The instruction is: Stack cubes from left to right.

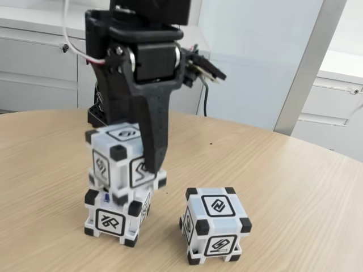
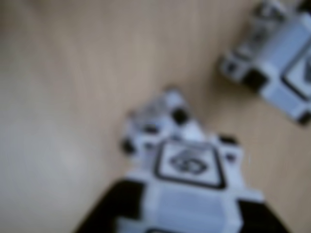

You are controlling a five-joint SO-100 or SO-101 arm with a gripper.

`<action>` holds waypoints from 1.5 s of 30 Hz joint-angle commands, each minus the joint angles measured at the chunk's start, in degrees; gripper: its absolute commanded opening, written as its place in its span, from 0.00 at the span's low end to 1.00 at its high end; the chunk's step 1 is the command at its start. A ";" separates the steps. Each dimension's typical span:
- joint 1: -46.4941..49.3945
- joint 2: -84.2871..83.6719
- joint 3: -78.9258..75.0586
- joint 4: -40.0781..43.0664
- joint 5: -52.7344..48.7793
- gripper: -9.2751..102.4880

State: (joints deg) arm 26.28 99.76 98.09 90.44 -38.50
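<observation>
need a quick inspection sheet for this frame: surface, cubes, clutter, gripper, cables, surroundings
Surface: round-edged light wooden table, bare around the cubes.
Job's things: upper cube is held just over the lower cube, twisted and offset rather than flush; third cube stands apart to the right in the fixed view. The wrist view is blurred but shows the same pair and the third cube.
Clutter: nothing seen.
Gripper: black gripper is down on the upper cube, one finger against its front face; the other finger is on the opposite side, gripping it.
Cables: white cable loops into the arm at upper left; dark cable hangs behind it.
Surroundings: white cabinets and a white wall panel behind the table.
</observation>
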 commanded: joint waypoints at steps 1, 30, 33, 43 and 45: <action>-0.26 1.58 -1.14 3.87 -1.67 0.24; 4.04 0.35 -1.23 3.25 1.76 0.25; 4.04 0.35 -0.79 3.25 1.58 0.25; 4.04 0.53 -0.53 3.25 1.32 0.40; 4.04 0.97 -0.53 3.25 1.23 0.41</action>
State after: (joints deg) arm 29.79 99.76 98.09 93.25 -36.65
